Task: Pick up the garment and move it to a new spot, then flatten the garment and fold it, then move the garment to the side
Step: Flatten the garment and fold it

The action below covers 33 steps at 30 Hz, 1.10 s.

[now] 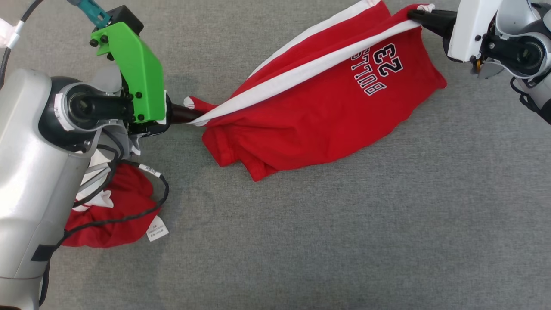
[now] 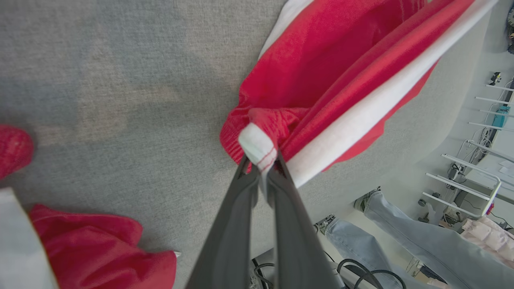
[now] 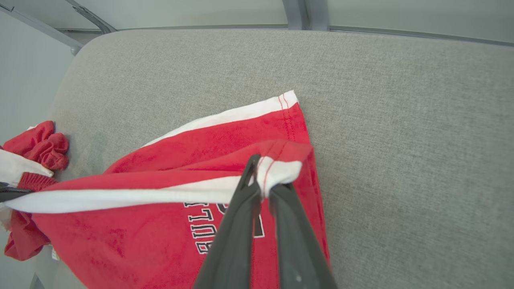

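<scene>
A red garment [image 1: 327,112], shorts with a white side stripe and "BULLS 23" print, hangs stretched between my two grippers above the grey table. My left gripper [image 1: 191,115] is shut on the waistband end [image 2: 259,146] of the stripe. At the upper right my right gripper [image 1: 415,15] is shut on the hem corner [image 3: 277,170]. The white stripe runs taut between them, while the rest of the garment [image 3: 132,233] droops onto the table.
A second crumpled red garment [image 1: 114,211] with a white label lies at the lower left under my left arm, also the red garment [image 3: 38,144]. The padded grey table [image 1: 344,232] spreads wide in front. A person's legs in jeans [image 2: 401,237] stand beyond the table edge.
</scene>
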Motion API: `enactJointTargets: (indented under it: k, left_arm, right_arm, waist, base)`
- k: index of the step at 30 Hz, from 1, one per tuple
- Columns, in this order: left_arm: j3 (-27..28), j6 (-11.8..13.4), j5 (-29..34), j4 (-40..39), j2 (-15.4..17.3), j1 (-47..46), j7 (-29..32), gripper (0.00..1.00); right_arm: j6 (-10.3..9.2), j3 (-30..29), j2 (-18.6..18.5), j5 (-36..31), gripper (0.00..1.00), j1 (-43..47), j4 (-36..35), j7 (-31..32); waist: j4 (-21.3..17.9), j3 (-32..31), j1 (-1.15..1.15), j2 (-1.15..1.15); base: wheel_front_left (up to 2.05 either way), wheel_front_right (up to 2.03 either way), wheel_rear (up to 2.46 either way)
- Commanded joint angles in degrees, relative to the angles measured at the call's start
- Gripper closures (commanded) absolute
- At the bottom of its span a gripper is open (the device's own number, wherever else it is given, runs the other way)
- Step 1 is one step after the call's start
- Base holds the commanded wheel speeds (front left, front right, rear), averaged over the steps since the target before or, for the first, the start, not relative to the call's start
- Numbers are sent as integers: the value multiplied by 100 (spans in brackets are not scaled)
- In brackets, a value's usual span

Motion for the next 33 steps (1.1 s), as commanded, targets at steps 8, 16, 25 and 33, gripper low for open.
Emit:
enactJointTargets:
  k: [8,16,25,33]
  left_arm:
    - [-49,-173,126,377,-195,-238,-191,0]
    - [31,-446,206,600,-134,-167,-510,0]
    - [141,-1093,768,477,133,216,-1769,0]
    - [193,-1321,1981,75,513,1046,-4027,0]
  right_arm:
    - [-9,71,199,-85,0,-290,389,-388]
    - [-5,130,283,68,0,31,146,-1071]
    - [-5,237,40,-57,0,712,-607,-2860]
    - [-5,126,-60,-215,0,1481,-780,-4196]
  waist:
    - [247,306,0,0]
    - [97,-117,0,0]
    - [-10,-775,0,0]
    - [-102,-1297,0,0]
  base:
    - [0,0,0]
    - [0,0,0]
    - [0,0,0]
    - [0,0,0]
